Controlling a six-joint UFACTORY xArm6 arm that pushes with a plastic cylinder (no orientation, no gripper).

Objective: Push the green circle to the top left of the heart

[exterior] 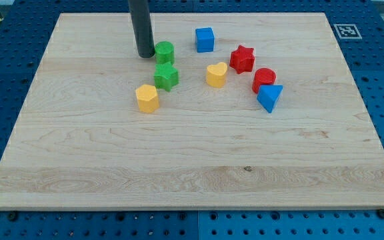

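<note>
Tool is a bare rod, nothing grasped; my tip (145, 55) is set on the surface (179, 167), touching or just beside the green circle (165, 52) on its view-left. Yellow heart (216, 74) lies further right and slightly lower; rightward push judged needed.

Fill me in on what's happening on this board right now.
A robot arm ending in a dark rod is working the green circle. My tip sits right at the circle's left side, touching or nearly so. The yellow heart lies to the view's right and slightly lower, with the green star just below the circle. The circle is not yet near the heart.
</note>
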